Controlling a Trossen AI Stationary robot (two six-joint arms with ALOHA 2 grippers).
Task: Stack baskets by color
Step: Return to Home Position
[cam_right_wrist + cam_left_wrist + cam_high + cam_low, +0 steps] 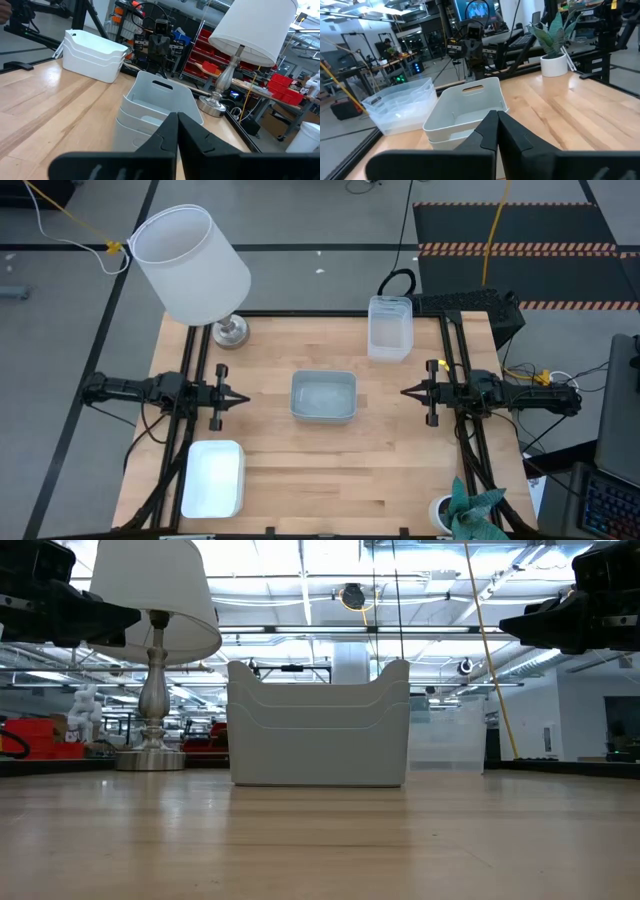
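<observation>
Three stacks of baskets stand on their bottoms on the wooden table. The grey-blue stack point(323, 396) point(318, 725) point(465, 107) point(155, 107) is at the table's middle. The white stack point(213, 478) point(94, 52) is near the front left corner. The clear stack point(390, 327) point(402, 105) is at the far edge, right of middle. My left gripper point(243, 396) point(497, 131) hangs shut at the left side, pointing level at the grey-blue stack. My right gripper point(406, 392) point(177, 131) hangs shut at the right side, facing it. Both hold nothing.
A lamp with a big white shade point(190, 262) and metal foot point(231, 332) stands at the far left corner. A small potted plant point(470, 512) point(554, 45) sits at the front right corner. Bare wood lies between the stacks and along the front edge.
</observation>
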